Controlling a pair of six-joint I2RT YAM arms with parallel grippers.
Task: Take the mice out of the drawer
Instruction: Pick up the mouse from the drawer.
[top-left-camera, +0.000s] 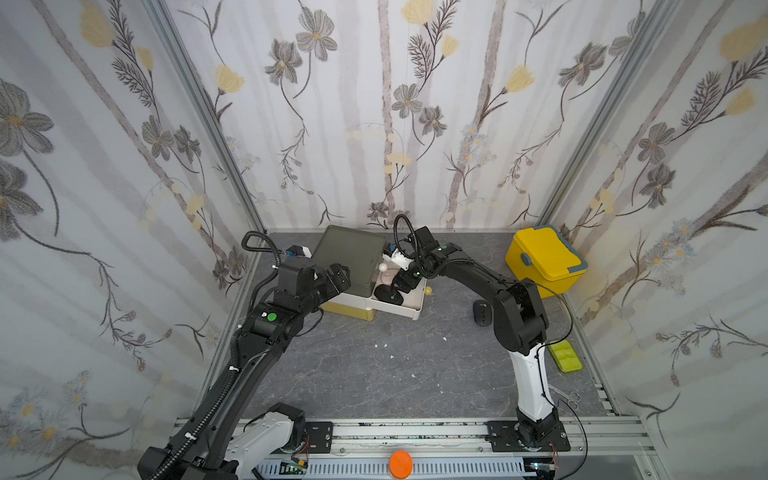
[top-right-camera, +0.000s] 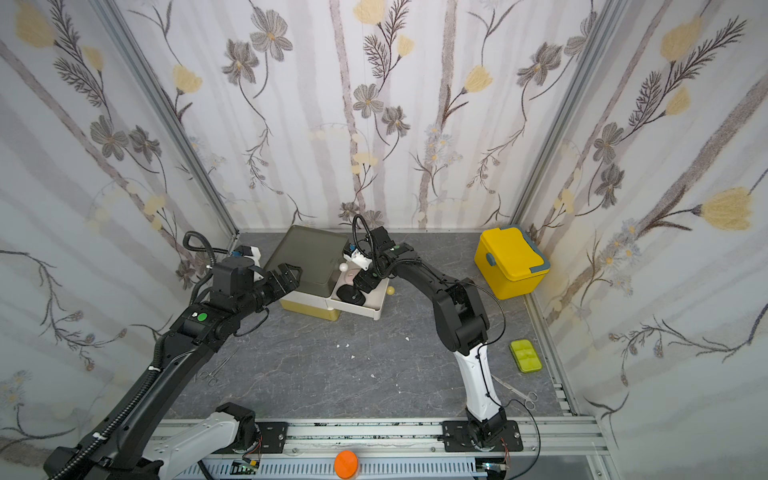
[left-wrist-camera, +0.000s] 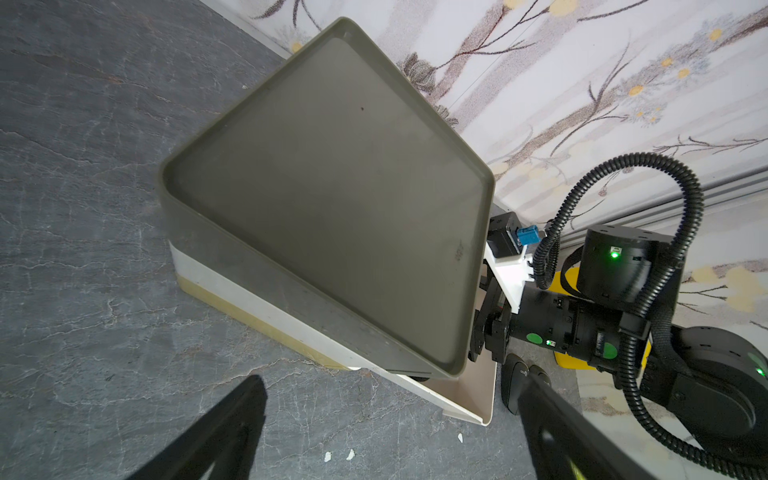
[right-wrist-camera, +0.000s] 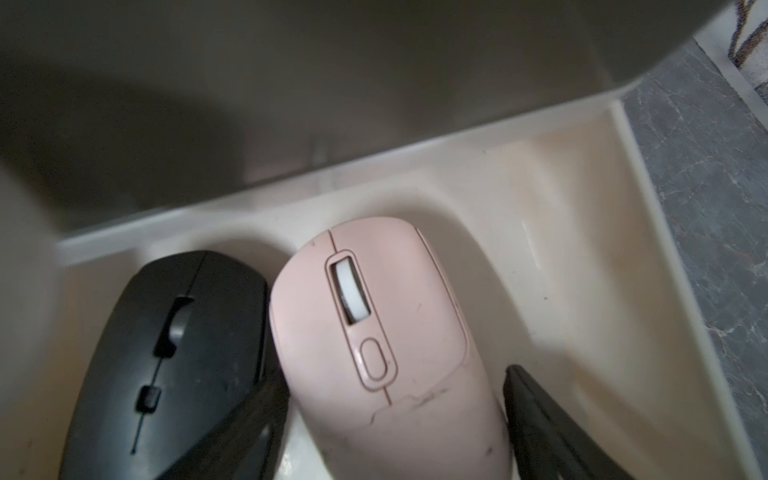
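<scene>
Straddling pink mouse (right-wrist-camera: 374, 332) in drawer (right-wrist-camera: 648, 232), right gripper (right-wrist-camera: 390, 376) stands open for a side pinch; left gripper (left-wrist-camera: 390, 386) open, idle

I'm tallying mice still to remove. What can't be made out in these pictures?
Inside the white drawer: both top views, right gripper covers much, olive tier overhangs the back.
Pink mouse: right wrist view, rear cut off by the frame edge; whether the fingers grip it is unclear.
Black mouse on the table: a top view, partly behind the right arm.
Yellow tier: contents hidden everywhere.
</scene>
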